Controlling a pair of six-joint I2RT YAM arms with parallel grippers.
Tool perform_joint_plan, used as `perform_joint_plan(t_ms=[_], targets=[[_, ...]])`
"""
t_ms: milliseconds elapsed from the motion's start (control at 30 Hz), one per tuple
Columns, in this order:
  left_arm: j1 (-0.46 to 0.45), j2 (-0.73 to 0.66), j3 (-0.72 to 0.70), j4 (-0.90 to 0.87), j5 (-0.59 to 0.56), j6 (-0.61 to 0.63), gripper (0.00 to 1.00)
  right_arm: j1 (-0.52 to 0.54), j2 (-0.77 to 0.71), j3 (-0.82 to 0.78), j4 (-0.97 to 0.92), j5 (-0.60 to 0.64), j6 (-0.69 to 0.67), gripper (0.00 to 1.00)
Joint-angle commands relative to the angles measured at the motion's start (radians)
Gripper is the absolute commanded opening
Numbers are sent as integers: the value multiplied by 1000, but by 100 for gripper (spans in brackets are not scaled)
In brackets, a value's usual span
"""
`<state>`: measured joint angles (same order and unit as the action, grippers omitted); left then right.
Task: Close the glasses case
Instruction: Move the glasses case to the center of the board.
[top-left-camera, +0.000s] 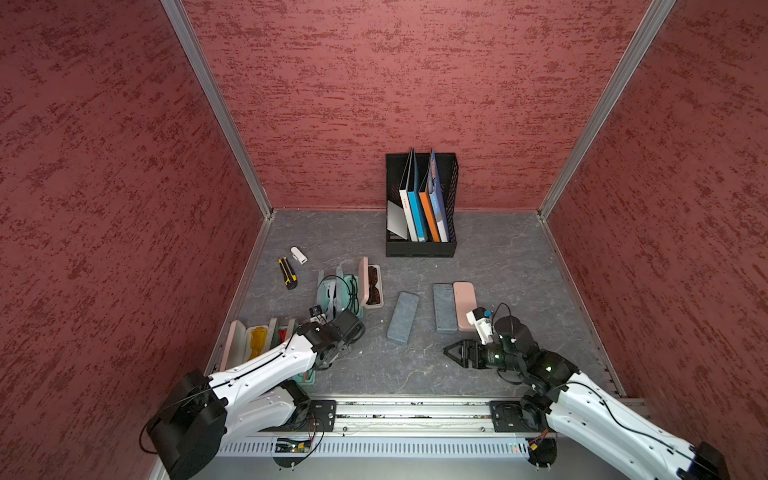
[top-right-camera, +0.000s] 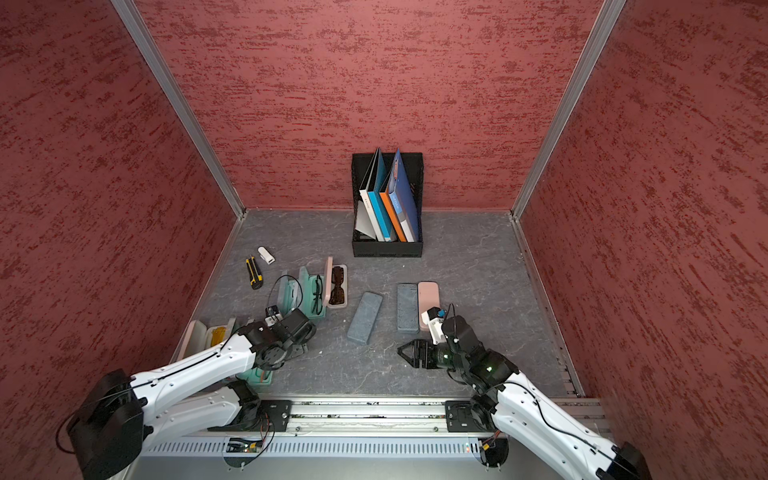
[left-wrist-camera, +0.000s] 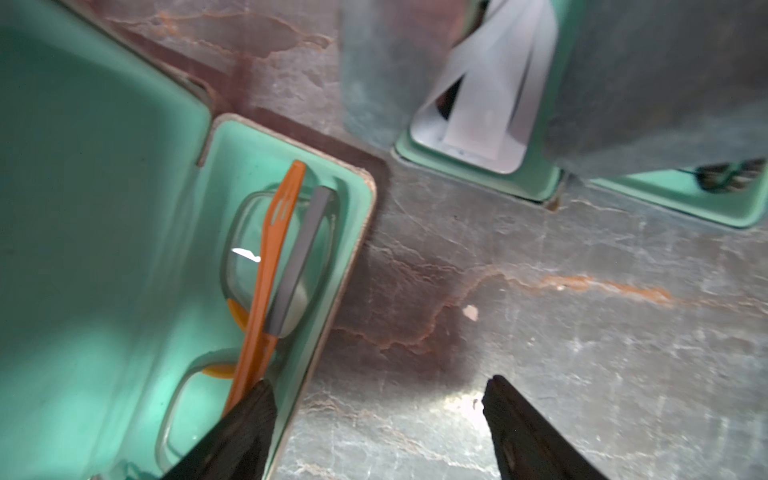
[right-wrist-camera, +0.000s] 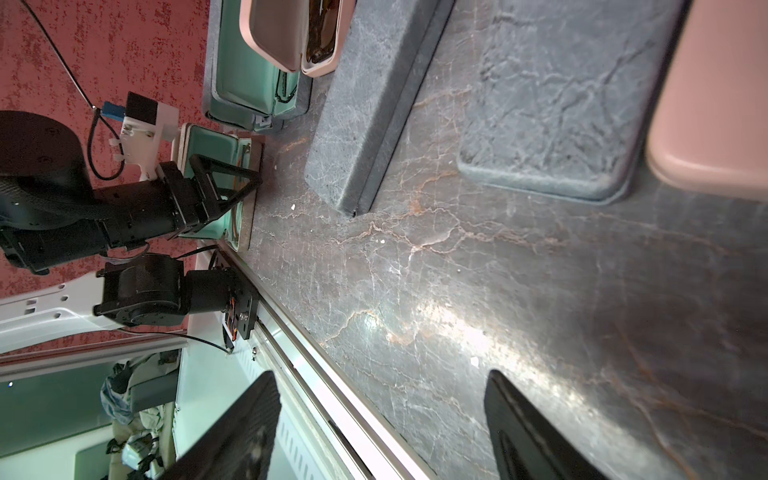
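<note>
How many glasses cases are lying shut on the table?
3. A tilted grey case lies mid-table. A straight grey case lies apart from it, with a pink case alongside. The left arm may hide more.

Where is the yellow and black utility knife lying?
In both top views the utility knife lies near the left wall, beside a small white object and left of the open mint glasses case.
</note>
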<state>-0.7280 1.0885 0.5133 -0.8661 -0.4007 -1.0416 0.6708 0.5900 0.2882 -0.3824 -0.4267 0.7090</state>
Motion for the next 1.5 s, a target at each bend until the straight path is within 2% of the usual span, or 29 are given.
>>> perform_joint_plan(t_ms=[0, 200, 300, 533, 667, 833, 1033, 1467], targets=[[-6, 38, 19, 0, -36, -44, 82, 4, -25, 38, -34, -12, -19, 78], [-1, 112, -2, 82, 1, -32, 80, 4, -43, 45, -65, -13, -31, 78], [-18, 114, -15, 110, 13, -28, 76, 5, -53, 48, -76, -4, -34, 78], [-156, 138, 35, 145, 19, -54, 69, 4, -36, 50, -56, -5, -28, 78], [-257, 208, 71, 173, 12, -103, 68, 4, -27, 36, -43, -8, -25, 78], [-334, 345, 134, 244, 19, -120, 66, 4, -32, 20, -38, -11, -26, 78], [-362, 488, 225, 287, 21, -114, 64, 4, -59, 15, -68, -9, -32, 78], [-416, 658, 407, 302, 23, -44, 64, 4, -72, 19, -93, -10, -41, 78]])
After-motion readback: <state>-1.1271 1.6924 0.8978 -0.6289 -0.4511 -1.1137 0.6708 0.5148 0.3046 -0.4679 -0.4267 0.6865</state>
